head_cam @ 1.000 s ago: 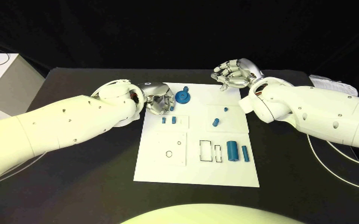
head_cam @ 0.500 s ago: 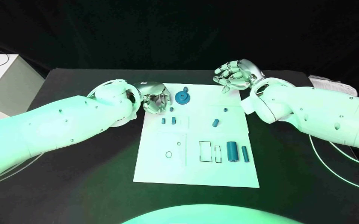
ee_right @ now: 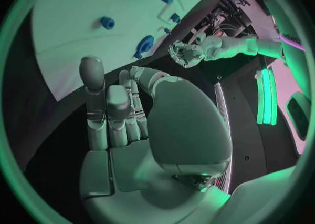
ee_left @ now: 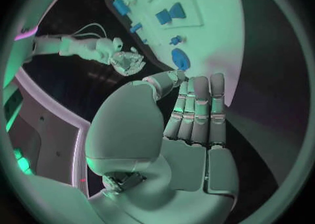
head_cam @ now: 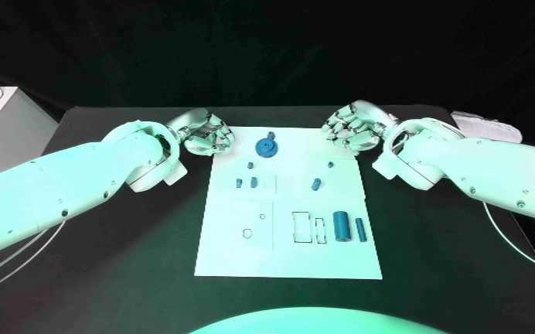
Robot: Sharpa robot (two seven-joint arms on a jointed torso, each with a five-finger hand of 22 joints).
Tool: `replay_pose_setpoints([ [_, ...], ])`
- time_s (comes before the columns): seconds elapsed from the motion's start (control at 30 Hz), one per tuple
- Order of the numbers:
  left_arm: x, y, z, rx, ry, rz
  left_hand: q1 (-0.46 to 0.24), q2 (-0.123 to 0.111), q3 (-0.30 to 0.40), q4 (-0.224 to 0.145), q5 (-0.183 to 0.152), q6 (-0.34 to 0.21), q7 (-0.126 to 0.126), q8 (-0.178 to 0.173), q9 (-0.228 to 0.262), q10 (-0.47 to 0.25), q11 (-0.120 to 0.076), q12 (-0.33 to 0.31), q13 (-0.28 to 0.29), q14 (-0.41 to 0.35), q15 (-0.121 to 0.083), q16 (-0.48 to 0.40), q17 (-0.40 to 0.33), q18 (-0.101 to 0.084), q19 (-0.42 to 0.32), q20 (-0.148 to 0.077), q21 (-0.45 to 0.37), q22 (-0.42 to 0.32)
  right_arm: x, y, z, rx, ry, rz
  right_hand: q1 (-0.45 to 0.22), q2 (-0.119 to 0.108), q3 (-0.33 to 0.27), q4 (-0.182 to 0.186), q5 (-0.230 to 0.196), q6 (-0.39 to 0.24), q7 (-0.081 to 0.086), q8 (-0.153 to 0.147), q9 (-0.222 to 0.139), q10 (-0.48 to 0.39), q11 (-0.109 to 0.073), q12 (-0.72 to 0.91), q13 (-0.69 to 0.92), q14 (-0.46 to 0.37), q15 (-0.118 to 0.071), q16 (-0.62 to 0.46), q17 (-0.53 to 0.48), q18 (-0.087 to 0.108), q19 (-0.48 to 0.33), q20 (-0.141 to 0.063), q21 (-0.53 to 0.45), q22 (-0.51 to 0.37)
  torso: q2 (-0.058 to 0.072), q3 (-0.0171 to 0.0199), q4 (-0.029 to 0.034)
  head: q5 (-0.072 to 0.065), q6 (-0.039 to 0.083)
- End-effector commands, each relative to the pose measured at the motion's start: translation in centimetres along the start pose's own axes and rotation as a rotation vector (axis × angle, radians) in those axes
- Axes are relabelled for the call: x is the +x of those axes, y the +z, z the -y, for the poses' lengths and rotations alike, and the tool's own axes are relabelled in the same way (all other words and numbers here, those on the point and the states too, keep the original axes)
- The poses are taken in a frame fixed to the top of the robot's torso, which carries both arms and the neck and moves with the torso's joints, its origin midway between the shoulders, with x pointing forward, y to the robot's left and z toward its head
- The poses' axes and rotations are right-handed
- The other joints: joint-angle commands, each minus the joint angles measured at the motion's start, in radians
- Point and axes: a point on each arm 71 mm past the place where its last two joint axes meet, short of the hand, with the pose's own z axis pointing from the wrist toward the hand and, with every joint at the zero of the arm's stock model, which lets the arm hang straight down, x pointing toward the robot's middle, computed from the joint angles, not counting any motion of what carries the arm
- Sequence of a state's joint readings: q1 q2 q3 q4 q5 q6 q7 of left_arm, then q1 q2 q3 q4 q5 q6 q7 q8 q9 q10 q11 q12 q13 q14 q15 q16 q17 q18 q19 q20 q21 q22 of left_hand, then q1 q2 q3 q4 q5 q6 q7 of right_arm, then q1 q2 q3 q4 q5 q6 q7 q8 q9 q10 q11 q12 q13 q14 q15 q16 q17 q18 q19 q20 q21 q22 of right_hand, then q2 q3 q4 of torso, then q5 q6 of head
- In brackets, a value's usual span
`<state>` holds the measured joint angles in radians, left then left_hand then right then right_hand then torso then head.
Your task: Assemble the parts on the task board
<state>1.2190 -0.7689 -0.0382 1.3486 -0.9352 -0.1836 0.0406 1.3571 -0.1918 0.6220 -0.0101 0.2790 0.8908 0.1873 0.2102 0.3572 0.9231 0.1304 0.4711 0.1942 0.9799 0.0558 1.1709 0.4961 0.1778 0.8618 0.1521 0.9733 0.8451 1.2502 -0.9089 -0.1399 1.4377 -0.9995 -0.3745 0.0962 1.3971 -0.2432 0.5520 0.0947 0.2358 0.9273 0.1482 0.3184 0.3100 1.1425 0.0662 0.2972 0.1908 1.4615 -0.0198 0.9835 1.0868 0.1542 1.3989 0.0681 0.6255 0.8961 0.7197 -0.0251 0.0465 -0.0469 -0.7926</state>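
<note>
The white task board [head_cam: 240, 257] lies in the middle of the black table. A round blue part [head_cam: 267, 147] sits near its far edge. Small blue pieces [head_cam: 255, 180] and a short peg [head_cam: 317, 185] stand mid-board, and two blue cylinders [head_cam: 340, 226] lie beside empty slots [head_cam: 301, 226]. My left hand [head_cam: 206, 134] hovers off the board's far left corner, holding nothing, fingers loosely bent. My right hand [head_cam: 355, 125] hovers at the far right corner, also holding nothing. The left wrist view shows the left hand [ee_left: 190, 129] and the round part [ee_left: 180, 58]; the right wrist view shows the right hand [ee_right: 131, 129].
A white box [head_cam: 14, 114] stands at the table's left edge and a pale object [head_cam: 491, 127] at the far right. White cables [head_cam: 502, 233] loop on the table to the right. Bare black table surrounds the board.
My left hand has drawn back to the left, off the board's edge and away from the round part. My right hand has come slightly nearer the board's corner. The parts have not moved.
</note>
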Motion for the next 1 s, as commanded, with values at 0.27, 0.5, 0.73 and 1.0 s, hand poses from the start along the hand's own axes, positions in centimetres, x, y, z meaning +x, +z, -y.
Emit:
replay_pose_setpoints([
  [0.27,-0.7,-2.3,0.7,0.144,-0.542,-0.034,-0.043,0.002,-0.073,0.059,-0.002,-0.018,0.008,-0.003,0.007,-0.039,0.006,0.02,-0.012,-0.029,0.013,-0.063,-0.045,0.007,-0.008,0.015,-0.112,-0.077,1.0,-2.2,-0.6,-0.074,-0.502,-0.068,-0.049,-0.038,-0.019,0.017,-0.09,0.013,0.0,-0.029,-0.006,-0.034,0.017,-0.082,-0.049,0.029,0.015,0.064,0.037,-0.019,-0.001,0.013,0.08,0.073,0.0,0.0007,-0.0032,-0.028,0.009],
  [0.5,-0.9,-3.3,0.8,0.18,-0.606,-0.019,-0.039,0.005,-0.09,0.071,-0.001,-0.013,0.006,0.003,0.011,-0.036,0.005,0.03,-0.014,-0.029,0.012,-0.069,-0.051,0.007,0.005,0.014,-0.135,-0.096,1.9,-2.6,-1.0,-0.074,-0.576,-0.037,-0.045,-0.043,-0.036,0.024,-0.095,0.019,-0.002,-0.042,-0.008,-0.03,0.017,-0.099,-0.065,0.046,0.016,0.148,0.095,-0.033,0.026,0.016,0.197,0.158,-0.001,-0.0014,0.001,-0.038,0.008],
  [0.73,-0.9,-3.7,0.8,0.195,-0.655,0.006,-0.038,0.006,-0.094,0.074,-0.001,-0.012,0.006,0.004,0.012,-0.035,0.004,0.032,-0.014,-0.029,0.011,-0.07,-0.052,0.007,0.009,0.014,-0.14,-0.1,3.4,-3.0,-1.2,-0.071,-0.587,-0.067,-0.036,-0.043,-0.038,0.027,-0.075,0.027,0.001,-0.048,-0.009,-0.019,0.017,-0.105,-0.074,0.048,0.016,0.176,0.111,-0.038,0.033,0.017,0.237,0.19,0.001,-0.0028,0.0004,-0.039,0.006],
  [1.0,-1.0,-3.8,0.8,0.197,-0.664,0.018,-0.037,0.006,-0.096,0.076,0.0,-0.011,0.005,0.005,0.013,-0.034,0.004,0.033,-0.015,-0.028,0.011,-0.07,-0.052,0.007,0.011,0.013,-0.143,-0.103,4.4,-2.8,-1.1,-0.061,-0.59,-0.081,-0.03,-0.04,-0.033,0.03,-0.059,0.04,0.002,-0.05,-0.008,-0.005,0.017,-0.108,-0.08,0.05,0.017,0.203,0.128,-0.044,0.041,0.018,0.285,0.227,0.001,-0.0015,0.0011,-0.04,0.005],
])
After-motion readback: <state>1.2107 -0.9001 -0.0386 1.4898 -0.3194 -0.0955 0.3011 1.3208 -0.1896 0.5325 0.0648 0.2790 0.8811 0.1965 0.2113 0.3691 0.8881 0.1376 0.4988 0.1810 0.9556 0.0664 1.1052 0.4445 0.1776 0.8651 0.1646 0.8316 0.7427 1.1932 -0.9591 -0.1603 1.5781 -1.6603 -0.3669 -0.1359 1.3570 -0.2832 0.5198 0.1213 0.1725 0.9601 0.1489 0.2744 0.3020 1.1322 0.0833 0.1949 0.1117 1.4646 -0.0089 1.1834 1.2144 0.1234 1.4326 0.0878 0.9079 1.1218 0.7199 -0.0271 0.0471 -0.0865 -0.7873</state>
